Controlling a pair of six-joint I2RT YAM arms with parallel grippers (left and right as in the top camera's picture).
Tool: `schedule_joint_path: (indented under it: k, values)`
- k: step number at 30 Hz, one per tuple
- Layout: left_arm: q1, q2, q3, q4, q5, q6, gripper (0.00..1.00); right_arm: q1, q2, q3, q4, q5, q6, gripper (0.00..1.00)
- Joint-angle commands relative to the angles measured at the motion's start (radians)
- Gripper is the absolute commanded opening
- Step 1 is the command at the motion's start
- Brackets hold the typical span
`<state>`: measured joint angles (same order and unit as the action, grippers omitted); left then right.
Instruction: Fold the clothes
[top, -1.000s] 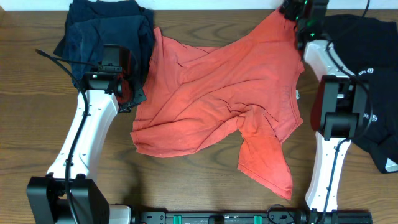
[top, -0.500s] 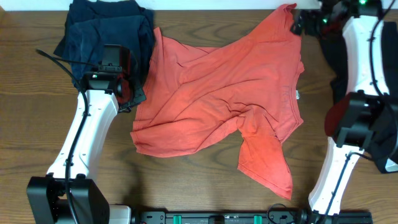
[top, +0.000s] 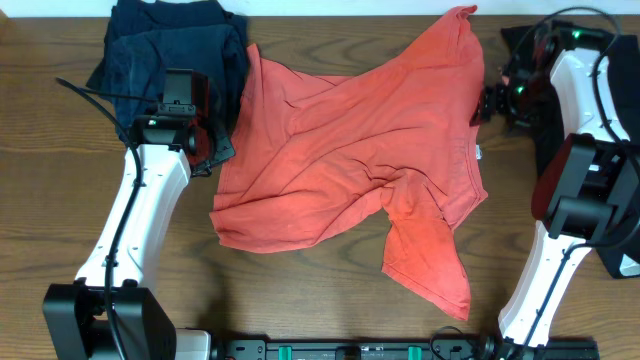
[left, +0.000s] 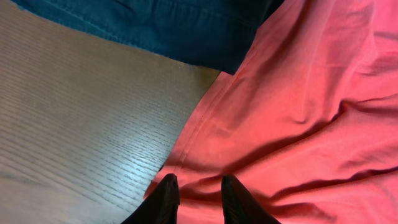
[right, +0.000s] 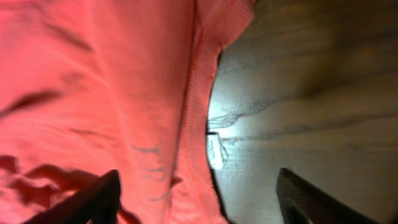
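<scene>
Found the red shirt (top: 350, 160) sprawled and rumpled across the middle of the bench (top: 300, 315), one sleeve trailing near-right and a corner drawn out toward the far edge. Not yet folded; judged to be at the flattening stage. Held the left jaws above the shirt's left edge, fingers (left: 166, 198) nearly together but empty. Held the right jaws spread wide and empty over the shirt's right edge, beside its white label (right: 214, 151), likely lined up for a fresh grip there. Left a dark blue garment (top: 170, 45) heaped far left, meeting the shirt, and a black garment (top: 520, 45) far right, presumably awaiting their turn.
</scene>
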<state>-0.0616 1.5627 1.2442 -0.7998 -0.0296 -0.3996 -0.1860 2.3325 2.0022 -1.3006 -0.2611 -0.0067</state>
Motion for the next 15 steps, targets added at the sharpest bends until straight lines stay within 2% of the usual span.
schedule_joint_path:
  k: [1,6,9,15]
  values:
    - [0.004,0.012,0.001,0.002,-0.008,-0.006,0.28,0.010,-0.007,-0.067,0.035,0.030,-0.010,0.70]
    - [0.004,0.013,0.001,-0.002,-0.008,-0.006,0.32,0.038,-0.007,-0.153,0.114,0.056,-0.010,0.58]
    - [0.004,0.013,0.001,-0.002,-0.008,-0.006,0.37,0.057,-0.007,-0.182,0.153,0.101,-0.009,0.41]
    - [0.004,0.012,0.001,-0.002,-0.008,-0.006,0.39,0.106,-0.007,-0.234,0.211,0.180,0.019,0.35]
